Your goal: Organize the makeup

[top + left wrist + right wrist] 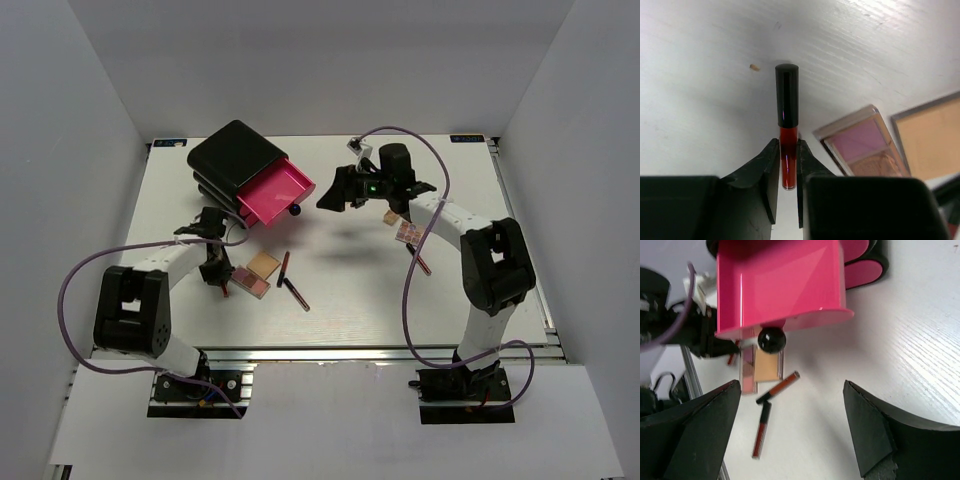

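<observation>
My left gripper [217,277] [787,144] is shut on a thin dark-and-red lip gloss tube, low at the table. Beside it lie a pink-brown eyeshadow palette [249,284] [860,146] and a tan compact [264,266] [932,136]. Two more lip gloss tubes lie just right of them; they also show in the right wrist view [778,387] [761,429]. My right gripper [332,193] [790,405] is open and empty, held above the table in front of the open pink drawer [272,194] [782,285]. Another palette [405,232] and lip gloss tube lie under the right arm.
The big black box [232,153] stands at the back left with its top pink drawer pulled out; the drawer's black knob [771,339] points toward the table's middle. Both arms' purple cables loop over the table sides.
</observation>
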Action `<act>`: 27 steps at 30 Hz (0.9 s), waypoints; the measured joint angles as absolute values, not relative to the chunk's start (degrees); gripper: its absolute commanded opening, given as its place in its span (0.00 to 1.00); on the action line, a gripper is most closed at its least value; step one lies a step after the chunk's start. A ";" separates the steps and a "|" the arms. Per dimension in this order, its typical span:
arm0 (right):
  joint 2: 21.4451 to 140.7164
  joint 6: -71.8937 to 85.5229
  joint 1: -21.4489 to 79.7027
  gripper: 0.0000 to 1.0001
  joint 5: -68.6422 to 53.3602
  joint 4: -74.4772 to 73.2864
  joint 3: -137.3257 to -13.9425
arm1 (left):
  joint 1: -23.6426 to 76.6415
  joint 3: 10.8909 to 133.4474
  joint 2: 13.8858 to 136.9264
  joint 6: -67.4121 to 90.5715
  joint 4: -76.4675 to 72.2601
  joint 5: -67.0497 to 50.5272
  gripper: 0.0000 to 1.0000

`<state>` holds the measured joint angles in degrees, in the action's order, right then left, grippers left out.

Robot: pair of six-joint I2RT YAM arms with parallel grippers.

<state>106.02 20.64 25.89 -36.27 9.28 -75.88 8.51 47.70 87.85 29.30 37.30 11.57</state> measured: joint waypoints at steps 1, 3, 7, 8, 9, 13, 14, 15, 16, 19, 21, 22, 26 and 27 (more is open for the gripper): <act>105.78 17.72 25.82 0.86 -37.95 7.81 -75.99 | 8.54 47.62 86.91 29.58 37.54 11.55 0.00; 105.49 10.92 25.56 0.79 -41.52 3.42 -76.58 | 8.54 47.59 83.74 30.11 37.93 10.92 0.00; 104.84 -6.37 25.98 0.29 -45.71 -8.43 -77.12 | 10.33 47.64 68.29 30.87 34.50 7.77 0.00; 104.47 -10.31 26.37 0.17 -45.95 -11.16 -76.75 | 11.94 47.70 64.55 30.89 32.58 6.94 0.00; 103.81 -13.43 26.85 0.08 -46.04 -13.28 -75.81 | 14.04 47.94 61.43 30.81 30.50 6.35 0.00; 100.12 -20.14 28.64 0.15 -45.34 -18.06 -70.00 | 21.17 52.56 59.40 28.53 24.82 3.92 0.00; 99.42 -20.75 29.04 0.18 -44.93 -18.63 -68.71 | 22.11 54.96 61.36 27.49 24.05 3.68 0.00; 98.87 -21.26 29.30 0.21 -44.53 -18.87 -67.75 | 22.65 57.58 63.64 26.48 23.55 3.62 0.00; 98.59 -21.37 29.34 0.28 -44.07 -19.20 -67.24 | 23.03 60.45 66.72 25.10 22.57 3.62 0.00; 98.17 -21.32 29.26 0.35 -42.46 -19.35 -66.54 | 23.66 67.61 76.03 21.02 21.23 4.40 0.00; 97.69 -21.17 29.23 0.39 -41.43 -19.07 -66.11 | 23.88 71.81 82.00 18.20 21.50 5.87 0.00; 97.21 -21.02 29.21 0.40 -40.99 -18.96 -65.67 | 23.88 73.93 84.84 16.80 21.87 6.61 0.00; 94.61 -20.56 28.95 0.50 -39.27 -18.68 -63.05 | 24.14 79.48 93.23 12.21 23.55 9.28 0.12; 93.95 -20.27 28.88 0.53 -38.70 -18.61 -62.43 | 24.14 79.99 94.41 11.09 24.05 10.15 0.16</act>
